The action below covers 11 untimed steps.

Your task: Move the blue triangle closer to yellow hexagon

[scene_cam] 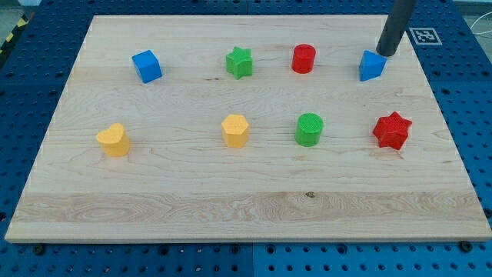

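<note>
The blue triangle (371,66) lies near the view's top right of the wooden board (246,208). The yellow hexagon (235,130) sits near the board's middle, well to the view's lower left of the triangle. My tip (385,54) is at the triangle's upper right corner, touching it or very close. The dark rod rises from there out of the view's top.
A red cylinder (304,58) and a green star (240,62) lie left of the triangle, a blue cube (146,66) farther left. A green cylinder (309,129) and a red star (392,130) lie right of the hexagon, a yellow heart-like block (114,140) at left.
</note>
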Motion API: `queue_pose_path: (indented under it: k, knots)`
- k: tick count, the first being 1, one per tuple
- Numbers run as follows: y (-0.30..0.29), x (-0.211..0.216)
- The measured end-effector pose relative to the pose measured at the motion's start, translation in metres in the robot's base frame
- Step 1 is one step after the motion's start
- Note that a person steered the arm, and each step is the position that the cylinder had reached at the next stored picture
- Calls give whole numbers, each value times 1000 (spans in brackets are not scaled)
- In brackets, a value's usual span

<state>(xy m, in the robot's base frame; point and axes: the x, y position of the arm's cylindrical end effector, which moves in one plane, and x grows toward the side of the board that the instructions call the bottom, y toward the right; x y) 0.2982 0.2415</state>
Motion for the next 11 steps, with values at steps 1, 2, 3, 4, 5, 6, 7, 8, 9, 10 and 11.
queue_pose_path:
  k: [1,2,3,4,5,6,7,8,9,10,11]
  knots:
    - [0,0]
    - [-2,12]
    - [-17,27]
    - [-17,27]
    - [-31,27]
    - [-54,31]
    - [-74,36]
    - [-80,39]
    - [-51,33]
    - [-38,32]
    - [-38,32]
